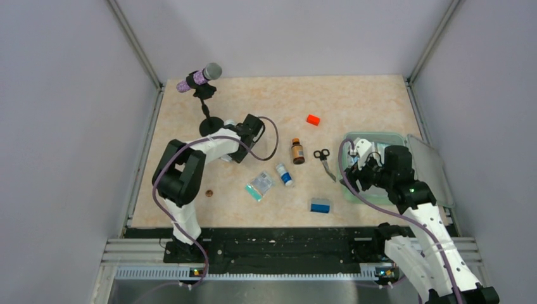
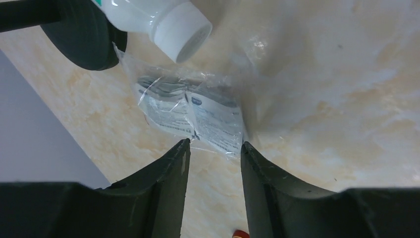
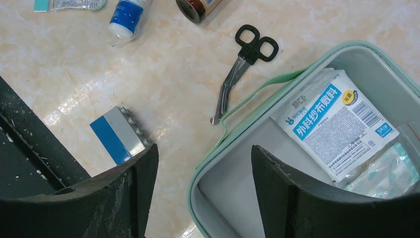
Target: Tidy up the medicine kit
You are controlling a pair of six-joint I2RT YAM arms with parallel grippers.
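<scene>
Quick look at the setup rn: the medicine kit (image 1: pixel 373 134) sits on the right side of the surface (image 1: pixel 354 101) w/ its lid (image 1: pixel 434 168) swung open to the right. In the right wrist view there's a gauze packet w/ a blue label (image 3: pixel 332 124) inside, plus a clear teal-patterned packet (image 3: pixel 386 173) next to it.

Right hand (image 3: pixel 204 147) hangs over the kit's corner, fingers apart, nothing in it. Black-handled scissors (image 3: pixel 242 64) lie just outside the kit, tip right by the rim. A blue & silver block (image 3: pixel 119 139) is near that hand too.

Left hand (image 2: pixel 213 146) is over by the mic stand base (image 2: pixel 84 39), fingers apart as well. A clear plastic packet w/ printed paper (image 2: pixel 193 111) lies flat in front of the tips, its edge poking btwn them, not clamped afaict. A white bottle (image 2: pixel 163 22) lies on its side just past it.

Mid-surface we've got a brown bottle (image 1: pixel 297 152), a small blue-white bottle (image 1: pixel 284 174), a teal packet (image 1: pixel 259 185), and an orange-red block (image 1: pixel 313 120) further back.
</scene>
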